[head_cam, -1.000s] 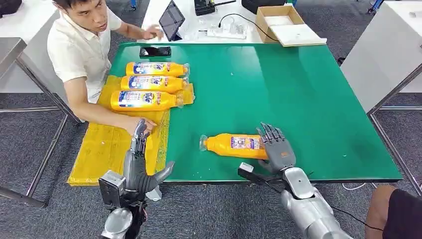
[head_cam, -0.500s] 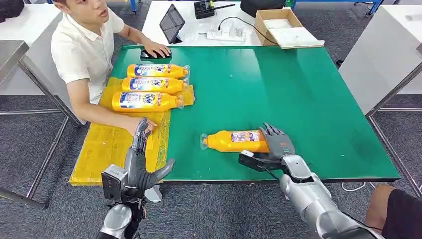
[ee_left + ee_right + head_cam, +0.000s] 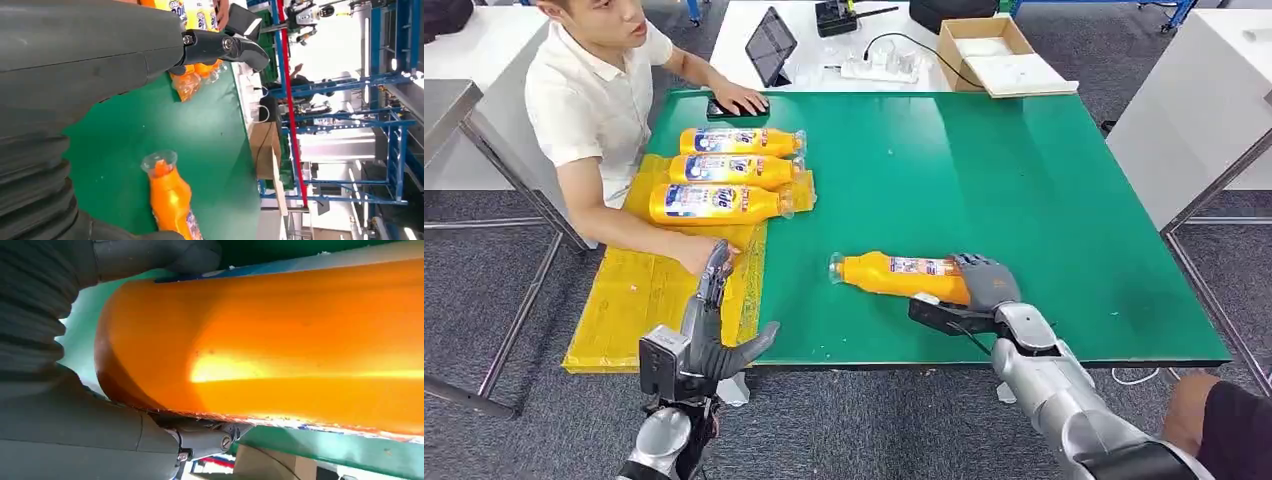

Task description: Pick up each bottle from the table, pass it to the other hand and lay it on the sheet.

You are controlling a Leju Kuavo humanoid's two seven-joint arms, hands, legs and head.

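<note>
Since earlier: right hand (image 3: pixel 984 285) closed around bottle (image 3: pixel 902 276) base, lower centre. Left hand (image 3: pixel 714 325) wide, empty. Risk: end grip, neck droops, slips onto tabletop (image 3: pixel 1024 180).

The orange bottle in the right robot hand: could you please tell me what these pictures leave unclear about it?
- Orange bottle, head view: the right robot hand covers its base end.
- Right wrist view: cap cut off by the edge.
- Label: too small to read.
- Left wrist view: the edge cuts off its lower body.

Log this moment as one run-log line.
right robot hand: grips bottle base | left robot hand: open, waiting | sheet: three bottles laid
</note>
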